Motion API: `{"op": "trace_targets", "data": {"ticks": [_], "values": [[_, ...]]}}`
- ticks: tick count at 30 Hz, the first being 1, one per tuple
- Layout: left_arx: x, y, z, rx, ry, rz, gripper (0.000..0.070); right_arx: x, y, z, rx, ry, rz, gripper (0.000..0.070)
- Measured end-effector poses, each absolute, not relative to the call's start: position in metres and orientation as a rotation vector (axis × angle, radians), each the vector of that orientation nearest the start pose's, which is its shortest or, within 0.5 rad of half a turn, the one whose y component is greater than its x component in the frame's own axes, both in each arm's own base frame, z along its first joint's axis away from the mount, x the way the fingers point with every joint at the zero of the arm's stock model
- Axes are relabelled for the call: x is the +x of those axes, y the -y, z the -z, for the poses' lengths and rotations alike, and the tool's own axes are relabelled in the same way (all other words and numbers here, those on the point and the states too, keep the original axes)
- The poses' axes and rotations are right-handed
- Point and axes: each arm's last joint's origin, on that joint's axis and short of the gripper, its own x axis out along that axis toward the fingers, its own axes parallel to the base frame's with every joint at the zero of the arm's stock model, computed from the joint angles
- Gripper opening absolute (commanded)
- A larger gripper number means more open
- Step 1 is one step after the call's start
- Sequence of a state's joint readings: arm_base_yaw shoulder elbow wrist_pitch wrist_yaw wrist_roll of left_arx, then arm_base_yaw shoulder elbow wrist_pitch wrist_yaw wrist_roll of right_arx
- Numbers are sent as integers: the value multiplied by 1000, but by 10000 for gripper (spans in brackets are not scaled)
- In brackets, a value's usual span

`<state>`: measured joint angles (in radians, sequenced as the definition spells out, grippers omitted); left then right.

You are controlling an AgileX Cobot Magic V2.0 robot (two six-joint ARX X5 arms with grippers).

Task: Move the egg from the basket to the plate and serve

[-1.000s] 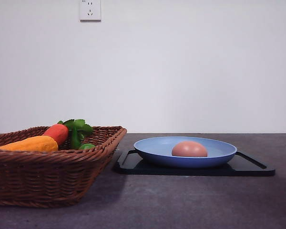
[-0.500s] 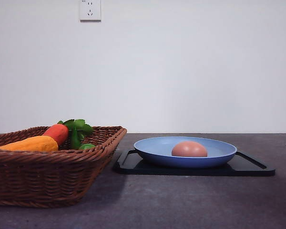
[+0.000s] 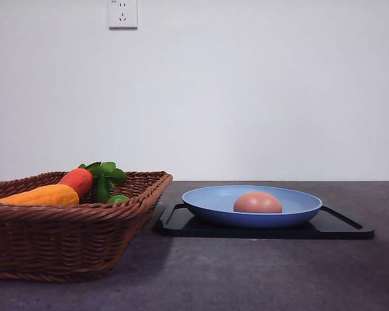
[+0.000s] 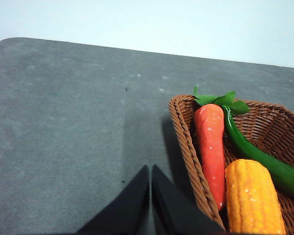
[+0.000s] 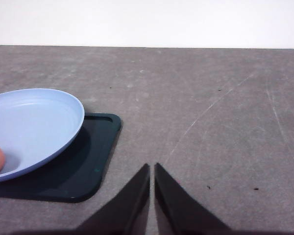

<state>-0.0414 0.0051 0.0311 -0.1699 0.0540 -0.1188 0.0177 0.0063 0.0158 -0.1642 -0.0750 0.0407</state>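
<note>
Nothing has shifted across the last second in the front view: the egg (image 3: 257, 202) lies in the same spot inside the plate (image 3: 207, 201), slightly toward the side away from the basket (image 3: 65, 243), and the plate sits on the black tray (image 3: 340, 227) just beside the basket's rim. That stillness, with the egg already out of the basket, suggests the transfer is done and what remains, if anything, is the serving, or the task is simply finished. Only the carrot toy (image 3: 78, 180), the yellow corn toy (image 3: 42, 195) and a green pepper (image 4: 255, 154) are seen in the basket. The left hand (image 4: 150, 175) hovers low over bare tabletop (image 4: 68, 127) just outside the basket's wall, nearest the carrot toy, its fingers pressed together and holding nothing. The right hand (image 5: 151, 172) is likewise clenched and empty, poised over the tabletop just beyond the tray's corner on the side away from the basket, apart from tray and plate alike.
</note>
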Motion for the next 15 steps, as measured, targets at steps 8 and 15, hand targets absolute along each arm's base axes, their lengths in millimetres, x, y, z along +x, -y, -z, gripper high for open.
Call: {"op": "trace_targets", "data": {"ticks": [8,15], "values": [[95,5,-157,-119,-150,87,0,96,-4,-153,45,-157,-89,0],[95,5,-157,-119,-150,87,0,96,-4,-153,45,-157,-89,0]]}}
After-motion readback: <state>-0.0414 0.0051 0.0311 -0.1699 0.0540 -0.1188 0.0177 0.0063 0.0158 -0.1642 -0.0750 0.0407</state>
